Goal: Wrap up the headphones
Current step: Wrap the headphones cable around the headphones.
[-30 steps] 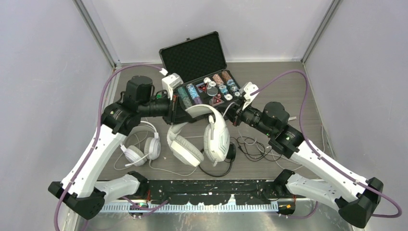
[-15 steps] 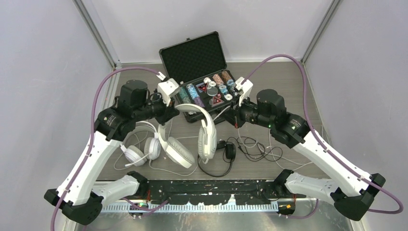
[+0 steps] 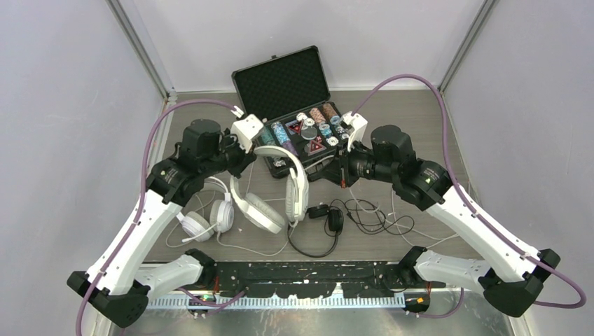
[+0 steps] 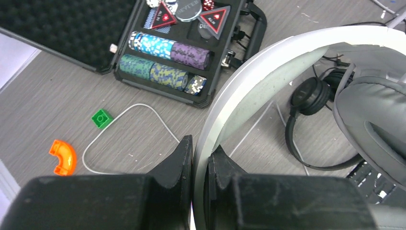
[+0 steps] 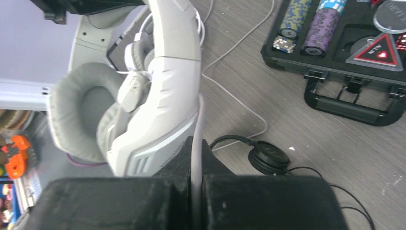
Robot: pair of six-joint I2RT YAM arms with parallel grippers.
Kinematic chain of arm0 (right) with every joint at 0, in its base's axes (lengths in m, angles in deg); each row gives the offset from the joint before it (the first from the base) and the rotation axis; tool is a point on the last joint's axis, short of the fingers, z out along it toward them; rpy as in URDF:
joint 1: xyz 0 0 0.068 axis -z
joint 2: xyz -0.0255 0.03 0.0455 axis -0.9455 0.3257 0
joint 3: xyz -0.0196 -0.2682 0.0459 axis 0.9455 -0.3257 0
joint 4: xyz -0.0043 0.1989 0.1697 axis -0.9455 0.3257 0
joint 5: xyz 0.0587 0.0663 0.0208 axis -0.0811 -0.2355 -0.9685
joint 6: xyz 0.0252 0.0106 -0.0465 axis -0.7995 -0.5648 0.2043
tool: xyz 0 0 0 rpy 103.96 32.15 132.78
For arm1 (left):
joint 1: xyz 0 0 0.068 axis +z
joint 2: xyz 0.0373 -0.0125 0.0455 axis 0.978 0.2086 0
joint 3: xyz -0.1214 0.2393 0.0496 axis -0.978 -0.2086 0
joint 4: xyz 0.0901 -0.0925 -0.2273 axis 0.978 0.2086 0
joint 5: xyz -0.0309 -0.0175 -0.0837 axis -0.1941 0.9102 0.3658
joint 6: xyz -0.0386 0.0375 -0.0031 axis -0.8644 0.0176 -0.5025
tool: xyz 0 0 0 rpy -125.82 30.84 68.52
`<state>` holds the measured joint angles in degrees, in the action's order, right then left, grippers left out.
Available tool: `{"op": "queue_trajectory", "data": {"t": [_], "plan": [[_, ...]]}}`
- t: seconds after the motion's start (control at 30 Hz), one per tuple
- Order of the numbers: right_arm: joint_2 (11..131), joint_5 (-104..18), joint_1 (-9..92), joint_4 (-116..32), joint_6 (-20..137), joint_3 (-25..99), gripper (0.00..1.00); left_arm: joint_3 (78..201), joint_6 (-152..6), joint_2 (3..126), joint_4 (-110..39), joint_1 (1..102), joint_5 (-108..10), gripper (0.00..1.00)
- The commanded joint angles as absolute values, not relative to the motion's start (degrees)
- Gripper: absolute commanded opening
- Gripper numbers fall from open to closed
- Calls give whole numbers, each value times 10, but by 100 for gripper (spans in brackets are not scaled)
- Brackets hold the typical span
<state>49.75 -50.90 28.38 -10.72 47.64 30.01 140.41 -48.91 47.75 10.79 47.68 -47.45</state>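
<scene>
mid-lift at the bench: my left gripper [image 4: 200, 149] pinches the headband of the bulky white-grey over-ear headset [image 4: 268, 62], its fingers [image 4: 177, 158] pressed against either face of the band. my right gripper [image 5: 195, 143] is clamped tight on that headset's thin grey cord [image 5: 198, 112], which runs straight out from between its fingertips toward the cup just ahead.

over the last second the headset has swung leftward with the left fingers and turned nearly edge-on, its cups now hanging closer together beneath them, while the right arm has raised its elbow and followed. i read that as band and cord both secured and held apart, ready for a first turn — none is made yet.

the slim black on-ear headset [image 3: 335, 220] lies on the table [image 3: 420, 126] below the right fingertips. the white round-cup headset [image 3: 210, 217] lies below the left ones — both unwrapped. the open poker-chip case [image 3: 280, 80] sits beyond both.
</scene>
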Motion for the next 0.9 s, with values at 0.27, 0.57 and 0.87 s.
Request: {"op": "queue_trajectory", "data": {"t": [0.27,0.57,0.87], "plan": [[482,-591,287,-254,329,304,3,1355,-544,427,-18,477,-559,0],[519,-663,285,-398,218,277,6,1359,-669,430,-26,477,-684,0],[553,-626,260,-416,219,296,19,1340,-726,437,-70,476,-749,0]]}}
